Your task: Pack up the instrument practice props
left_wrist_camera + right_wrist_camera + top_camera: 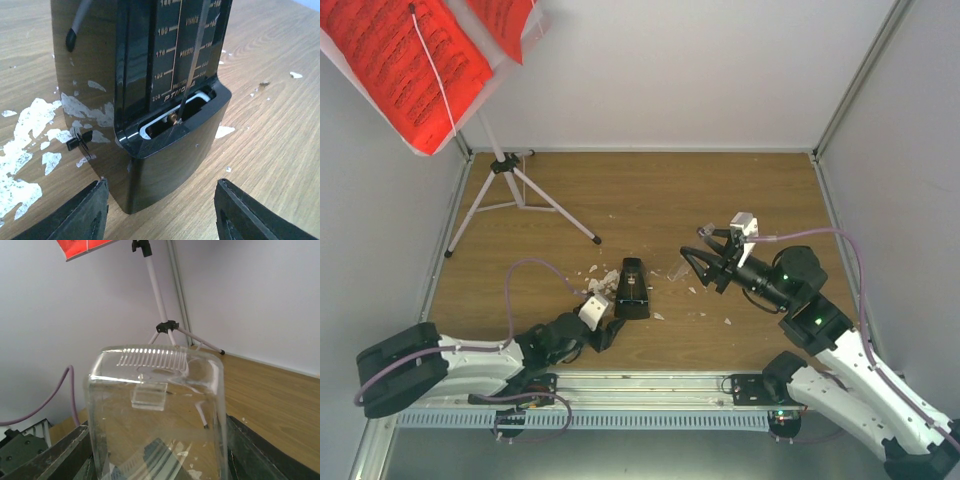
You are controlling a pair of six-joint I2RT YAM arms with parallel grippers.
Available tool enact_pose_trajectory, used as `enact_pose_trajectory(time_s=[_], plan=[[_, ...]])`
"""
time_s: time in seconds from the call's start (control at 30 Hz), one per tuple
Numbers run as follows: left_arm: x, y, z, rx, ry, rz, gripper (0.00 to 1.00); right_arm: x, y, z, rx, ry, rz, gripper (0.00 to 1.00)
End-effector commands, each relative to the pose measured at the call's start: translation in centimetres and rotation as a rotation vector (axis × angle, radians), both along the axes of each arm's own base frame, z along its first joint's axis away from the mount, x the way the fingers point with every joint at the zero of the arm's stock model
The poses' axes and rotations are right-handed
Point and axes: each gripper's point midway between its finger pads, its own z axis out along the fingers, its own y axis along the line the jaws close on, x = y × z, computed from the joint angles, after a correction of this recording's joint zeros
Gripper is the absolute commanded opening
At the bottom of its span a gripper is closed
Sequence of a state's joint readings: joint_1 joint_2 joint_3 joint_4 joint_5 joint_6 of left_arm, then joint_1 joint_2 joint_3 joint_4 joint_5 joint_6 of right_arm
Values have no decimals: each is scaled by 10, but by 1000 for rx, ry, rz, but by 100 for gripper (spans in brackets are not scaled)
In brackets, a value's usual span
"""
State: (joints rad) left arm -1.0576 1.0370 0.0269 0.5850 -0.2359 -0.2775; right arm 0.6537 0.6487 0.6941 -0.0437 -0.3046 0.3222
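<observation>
White walls box in a wood-grain counter (720, 190). Far left stands the one music stand (510, 165), its tripod legs splayed to carry the tray and two red music sheets (395, 60). Near the middle, my left gripper (161, 189) is just short of the base of the single metronome (150, 100), fingers (80, 215) parted and clear of it, low where a squeeze farther in should hold the tapering case. White crumbs (592, 272) lie beside it. At right, my right gripper (700, 267) is clamped on one clear plastic cover (155, 410), raised off the counter, probably the metronome's front.
</observation>
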Motion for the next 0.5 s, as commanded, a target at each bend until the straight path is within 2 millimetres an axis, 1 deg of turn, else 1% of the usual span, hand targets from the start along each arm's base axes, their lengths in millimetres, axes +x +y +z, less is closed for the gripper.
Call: enact_pose_trajectory(time_s=[0.0, 0.1, 0.23, 0.4, 0.47], plan=[[12, -12, 20, -59, -56, -3, 58, -7, 0, 9, 36, -29, 21, 59], [15, -15, 17, -46, -61, -15, 57, -7, -1, 9, 35, -28, 19, 59], [21, -21, 10, -9, -52, -13, 53, -7, 0, 7, 31, -26, 20, 59], [29, -31, 1, 18, -15, -2, 41, -5, 1, 6, 26, -27, 17, 60], [33, -35, 3, 7, -8, 12, 35, -4, 1, 6, 23, -29, 18, 59]])
